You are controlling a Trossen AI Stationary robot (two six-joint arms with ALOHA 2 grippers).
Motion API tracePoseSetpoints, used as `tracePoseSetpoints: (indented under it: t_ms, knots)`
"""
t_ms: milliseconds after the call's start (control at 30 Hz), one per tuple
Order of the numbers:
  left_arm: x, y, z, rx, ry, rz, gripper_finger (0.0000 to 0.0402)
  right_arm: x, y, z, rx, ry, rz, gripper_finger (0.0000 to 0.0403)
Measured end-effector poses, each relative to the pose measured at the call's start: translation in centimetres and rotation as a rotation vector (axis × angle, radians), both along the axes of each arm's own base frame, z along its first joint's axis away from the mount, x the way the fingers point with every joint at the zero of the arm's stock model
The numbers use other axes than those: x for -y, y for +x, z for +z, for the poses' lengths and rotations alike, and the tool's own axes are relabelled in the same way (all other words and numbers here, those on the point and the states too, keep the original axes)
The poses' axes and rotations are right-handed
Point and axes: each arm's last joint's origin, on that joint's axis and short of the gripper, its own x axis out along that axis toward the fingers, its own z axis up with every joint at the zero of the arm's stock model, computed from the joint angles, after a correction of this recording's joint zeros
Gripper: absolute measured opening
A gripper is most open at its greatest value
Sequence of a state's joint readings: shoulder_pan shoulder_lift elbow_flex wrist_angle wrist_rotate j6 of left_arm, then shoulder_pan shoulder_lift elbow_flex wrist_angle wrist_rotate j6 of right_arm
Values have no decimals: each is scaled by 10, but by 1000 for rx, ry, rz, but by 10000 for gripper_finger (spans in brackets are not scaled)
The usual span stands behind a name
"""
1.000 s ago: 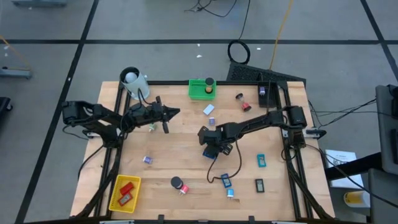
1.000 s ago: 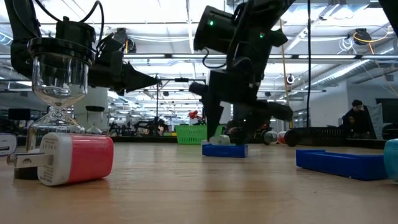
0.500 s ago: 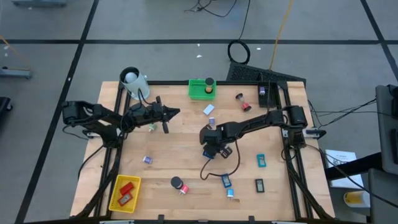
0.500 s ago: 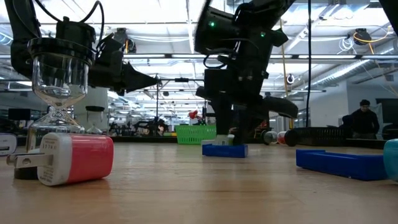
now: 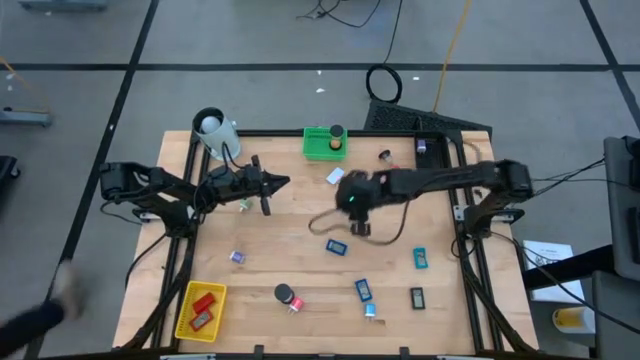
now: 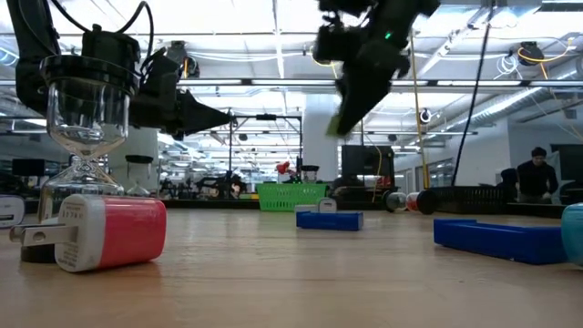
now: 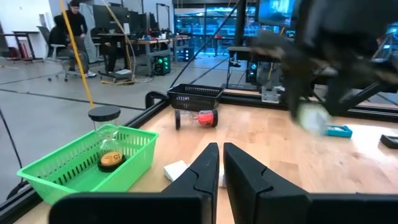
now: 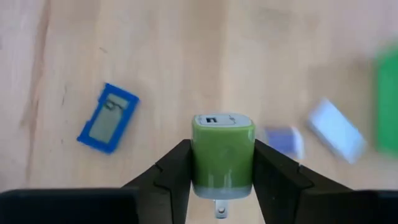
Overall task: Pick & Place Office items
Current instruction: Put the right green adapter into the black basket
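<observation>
You are looking at two dark, near-black arms built from chunky jointed segments. The left arm (image 5: 165, 190) is showing matte black housings with loose black cables looping along it toward the left gripper (image 5: 283, 181). Its fingers (image 7: 205, 168) are appearing as flat, angular black blades with bevelled edges. The right arm (image 5: 450, 180) is carrying a small green indicator light near the wrist, and a black cable is trailing beneath it. The right gripper (image 8: 222, 163) is showing angular black fingers (image 8: 177, 165).
</observation>
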State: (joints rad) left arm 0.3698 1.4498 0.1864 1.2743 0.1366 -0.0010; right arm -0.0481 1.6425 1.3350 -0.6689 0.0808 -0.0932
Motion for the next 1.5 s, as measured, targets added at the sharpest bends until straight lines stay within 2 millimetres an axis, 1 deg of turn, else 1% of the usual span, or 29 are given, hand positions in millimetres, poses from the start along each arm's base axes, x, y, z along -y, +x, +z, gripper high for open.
tracePoseSetpoints:
  t_ms: [67, 167, 267, 333, 400, 467, 600, 700, 800, 967, 1133, 1267, 1500]
  knots:
    - [0, 0, 0, 0, -1, -2, 30, 13, -15, 15, 7, 34, -116, 130]
    - [0, 0, 0, 0, -1, -1, 30, 37, -43, 33, -22, -5, -339, 130]
    - [0, 0, 0, 0, -1, -1, 30, 64, -78, 44, -94, -40, -614, 130]
    - [0, 0, 0, 0, -2, -1, 30, 84, -99, 47, -136, -33, -781, 131]
    - [0, 0, 0, 1, -2, -2, 31, 102, -117, 44, -151, -16, -894, 131]
    - [0, 0, 0, 1, -3, -1, 30, 118, -133, 35, -167, -4, -980, 130]
    - [0, 0, 0, 1, -4, -2, 31, 149, -165, 5, -230, 50, -1145, 131]
    - [0, 0, 0, 1, -4, -2, 31, 168, -183, -14, -178, 120, -1226, 131]
    - [0, 0, 0, 1, -4, -3, 31, 182, -198, -26, -125, 146, -1289, 131]
    - [0, 0, 0, 2, -3, -3, 31, 202, -215, -39, -117, 137, -1367, 131]
    - [0, 0, 1, 7, 6, -3, 31, 212, -210, -53, -152, 119, -1363, 131]
    - [0, 0, 1, 8, 6, -3, 31, 217, -208, -59, -167, 86, -1382, 135]
    - [0, 0, 1, 9, 4, -4, 31, 225, -206, -62, -132, 9, -1448, 137]
